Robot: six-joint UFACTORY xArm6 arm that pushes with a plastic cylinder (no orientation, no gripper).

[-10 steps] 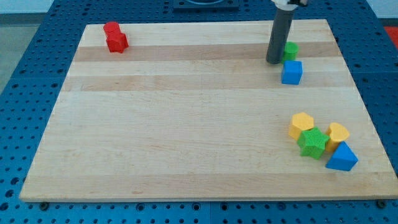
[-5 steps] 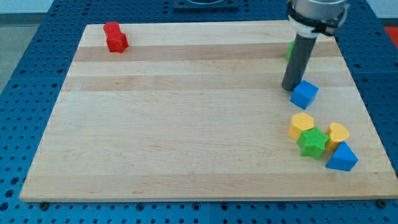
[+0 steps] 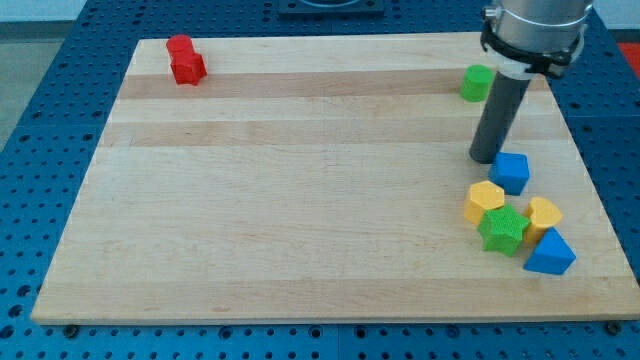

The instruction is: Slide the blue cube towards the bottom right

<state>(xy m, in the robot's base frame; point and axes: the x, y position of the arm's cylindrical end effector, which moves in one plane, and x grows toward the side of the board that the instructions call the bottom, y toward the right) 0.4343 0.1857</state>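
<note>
You're looking at a robot lab bench: wooden board (image 3: 300, 200) w/ small coloured blocks, set on a blue perforated mounting plate (image 3: 40, 150), arm's rod overhead.

Wooden board (image 3: 300, 200): coloured blocks, mostly right side.

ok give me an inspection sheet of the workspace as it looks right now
Surface: wooden board, lying flat.
Job's things: blue cube, close above the cluster at the view's bottom right.
Clutter: red block; green block; yellow block; green star-like block; second yellow block; blue wedge.
Grippers: none; my tip at the cube's upper left.
Cables: nothing seen.
Surroundings: blue perforated table.
</note>
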